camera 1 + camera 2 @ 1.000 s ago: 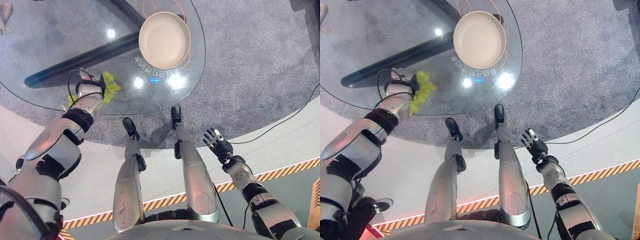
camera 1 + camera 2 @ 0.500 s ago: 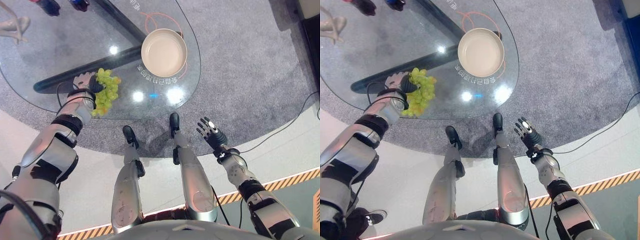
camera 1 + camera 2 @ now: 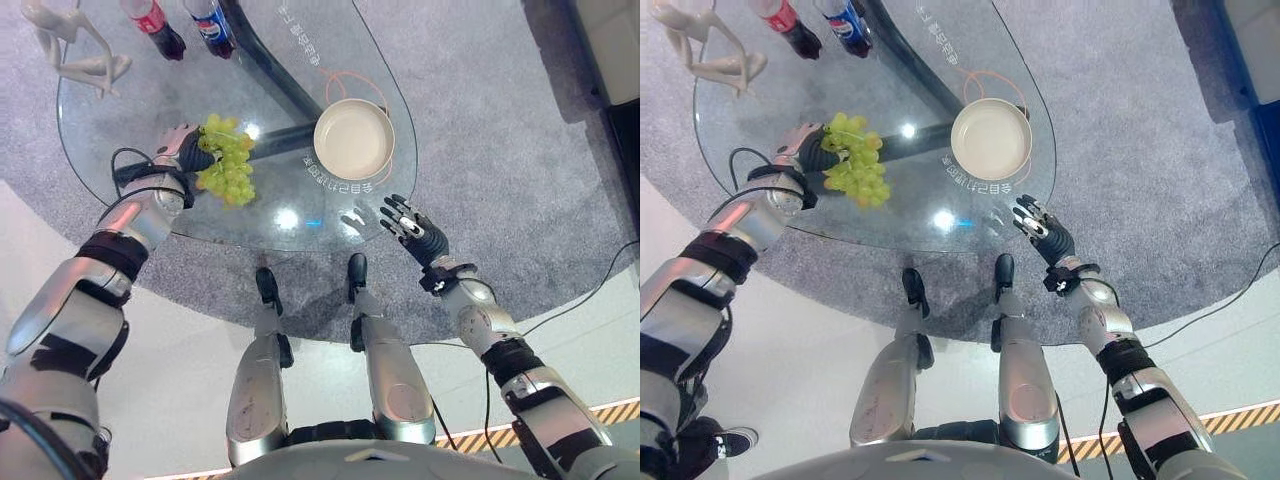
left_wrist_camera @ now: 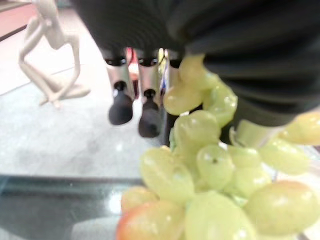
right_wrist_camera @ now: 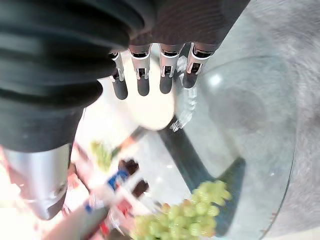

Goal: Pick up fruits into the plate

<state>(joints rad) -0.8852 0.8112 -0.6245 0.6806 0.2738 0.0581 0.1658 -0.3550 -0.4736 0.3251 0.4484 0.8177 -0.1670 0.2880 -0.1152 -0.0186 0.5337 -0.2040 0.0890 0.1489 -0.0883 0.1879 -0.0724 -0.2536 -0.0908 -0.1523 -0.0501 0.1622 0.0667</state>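
A bunch of green grapes (image 3: pixel 228 165) hangs above the glass table (image 3: pixel 120 95), with my left hand (image 3: pixel 180 150) shut on its top. From the left wrist the grapes (image 4: pixel 210 170) dangle close under the palm, beside two straight fingers (image 4: pixel 131 102). The empty beige plate (image 3: pixel 354 139) stands to the right of the grapes, near the table's right edge. My right hand (image 3: pixel 408 222) is open, fingers spread, over the table's near edge just in front of the plate. Its fingers (image 5: pixel 150 75) point at the plate (image 5: pixel 150 107).
Two soft-drink bottles, one red-labelled (image 3: pixel 155 18) and one blue-labelled (image 3: pixel 212 22), stand at the table's far edge. A white figurine (image 3: pixel 70 45) sits at the far left. A dark table frame (image 3: pixel 270 75) runs under the glass. Grey carpet surrounds the table.
The camera has tilted up. My left hand has raised the grapes off the near edge and carried them farther in, toward the plate. My right hand has risen from beside my leg to the table's edge.
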